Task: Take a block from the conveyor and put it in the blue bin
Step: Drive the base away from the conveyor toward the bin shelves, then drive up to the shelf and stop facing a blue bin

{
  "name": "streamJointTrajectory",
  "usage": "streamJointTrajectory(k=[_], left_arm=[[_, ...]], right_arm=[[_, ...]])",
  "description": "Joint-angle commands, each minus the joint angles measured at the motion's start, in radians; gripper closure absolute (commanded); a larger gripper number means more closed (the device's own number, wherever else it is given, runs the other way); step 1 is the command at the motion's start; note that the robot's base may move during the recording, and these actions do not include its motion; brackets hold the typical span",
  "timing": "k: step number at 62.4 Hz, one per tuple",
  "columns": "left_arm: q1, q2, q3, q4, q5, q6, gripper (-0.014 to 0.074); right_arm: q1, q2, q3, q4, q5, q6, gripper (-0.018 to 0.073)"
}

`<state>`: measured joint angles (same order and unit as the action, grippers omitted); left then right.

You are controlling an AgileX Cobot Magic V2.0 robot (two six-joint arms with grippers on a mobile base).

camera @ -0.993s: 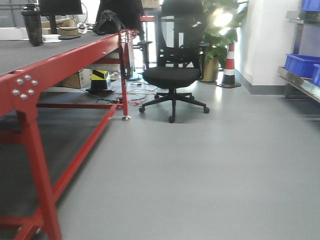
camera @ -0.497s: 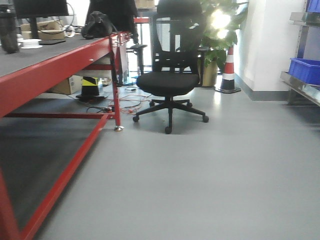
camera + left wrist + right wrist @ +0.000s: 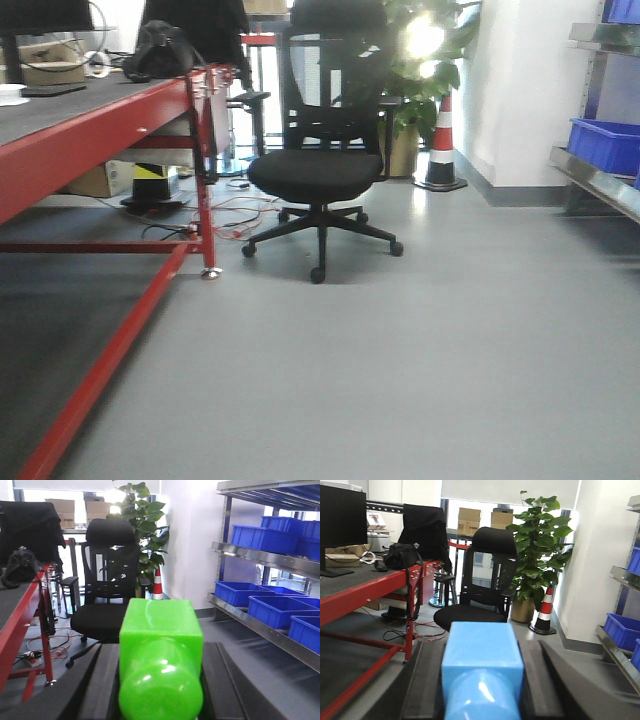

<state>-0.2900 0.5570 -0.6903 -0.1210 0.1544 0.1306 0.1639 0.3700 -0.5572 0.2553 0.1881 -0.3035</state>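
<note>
While the left gripper (image 3: 161, 647) clamps the glossy green block (image 3: 161, 625) between flat black fingers (image 3: 100, 680), the right gripper (image 3: 482, 645) clamps a smooth pale blue block (image 3: 482, 652); red-framed conveyor (image 3: 90, 140), grey textured belt, off to the left

block (image 3: 160, 630): glossy plastic | blue block (image 3: 482, 650): glossy plastic | conveyor (image 3: 90, 145): painted metal

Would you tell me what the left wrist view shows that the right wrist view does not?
Only the left wrist view: a green block held between the left fingers. Only the right wrist view: a light blue block between the right fingers, and a monitor. Both: the office chair, potted plant, red conveyor frame and blue bins.
</note>
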Motion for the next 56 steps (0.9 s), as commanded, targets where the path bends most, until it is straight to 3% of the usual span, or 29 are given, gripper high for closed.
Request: streamJointTrajectory(k=[1,56], left_arm=[[-0.006,-0.001,0.000,-0.009,-0.016,-0.002,0.0707],[-0.006,-0.001,0.000,-0.009,-0.016,-0.002,0.0707]], right_arm=[[0.000,-0.005,-0.002,0.002,-0.023,-0.004,0.0727],[0.000,-0.005,-0.002,0.002,-0.023,-0.004,0.0727]])
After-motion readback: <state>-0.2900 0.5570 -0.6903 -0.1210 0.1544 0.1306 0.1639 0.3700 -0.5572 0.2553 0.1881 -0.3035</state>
